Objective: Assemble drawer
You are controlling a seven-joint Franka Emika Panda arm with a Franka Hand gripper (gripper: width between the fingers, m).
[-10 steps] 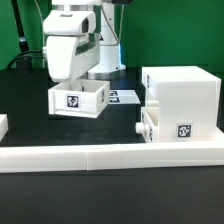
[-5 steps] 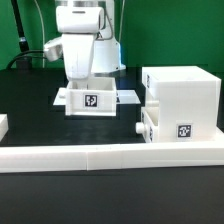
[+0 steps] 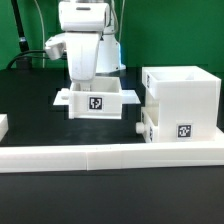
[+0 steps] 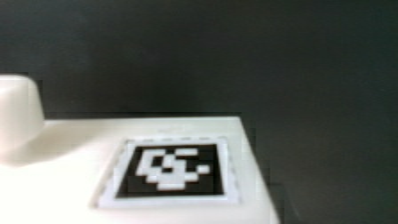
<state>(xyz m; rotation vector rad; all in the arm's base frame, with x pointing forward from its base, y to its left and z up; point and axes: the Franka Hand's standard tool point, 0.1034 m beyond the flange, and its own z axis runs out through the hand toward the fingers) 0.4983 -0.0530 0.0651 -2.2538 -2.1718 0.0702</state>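
A small white tray point(image 3: 96, 103) with a black-and-white tag on its front sits low over the black table, left of the tall white housing point(image 3: 182, 95) in the exterior view. My gripper point(image 3: 89, 87) comes down into the tray from above and is shut on it; the fingertips are hidden behind the tray wall. A second knobbed tray point(image 3: 166, 129) sits in the bottom of the housing. In the wrist view the held tray point(image 4: 196, 132) shows its tag point(image 4: 173, 171) and its knob point(image 4: 15, 118); my fingers do not show there.
The long low white border wall point(image 3: 110, 155) runs along the front. The marker board point(image 3: 129, 94) lies flat behind the held tray. The arm's base and green backdrop are at the back.
The gripper has carried the tray toward the exterior view's right, nearer the housing, and turned it so its tagged face points more squarely forward.
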